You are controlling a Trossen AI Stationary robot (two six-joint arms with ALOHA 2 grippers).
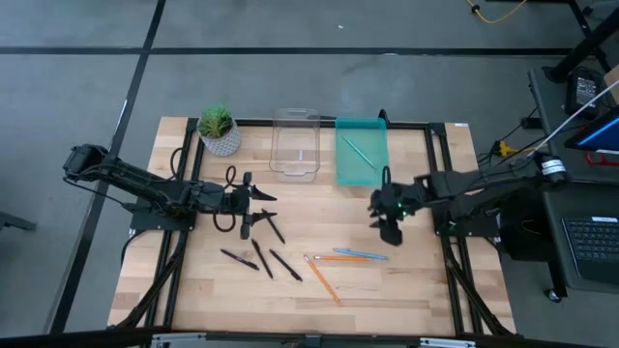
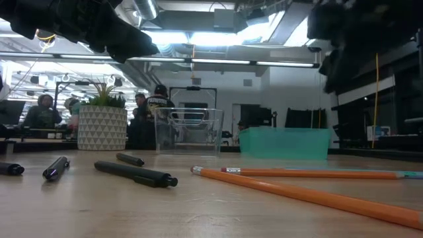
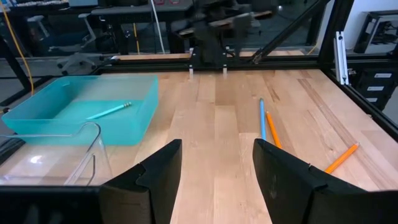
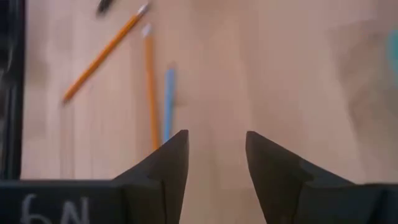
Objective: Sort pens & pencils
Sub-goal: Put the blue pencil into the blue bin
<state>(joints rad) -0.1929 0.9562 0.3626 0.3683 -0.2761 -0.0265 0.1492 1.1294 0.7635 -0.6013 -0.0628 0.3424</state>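
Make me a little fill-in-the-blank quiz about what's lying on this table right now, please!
1. The teal bin already holds one light ____ pencil.
2. The clear bin beside it is ____.
3. The black pens lie on the wood in front of the ____ gripper.
4. Two ____ pencils and one light blue pencil remain on the table.

Missing words: blue; empty; left; orange

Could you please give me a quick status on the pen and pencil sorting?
Both grippers open and empty: left gripper, right gripper. One pencil in teal bin; pens and pencils on table. Nothing blocking.
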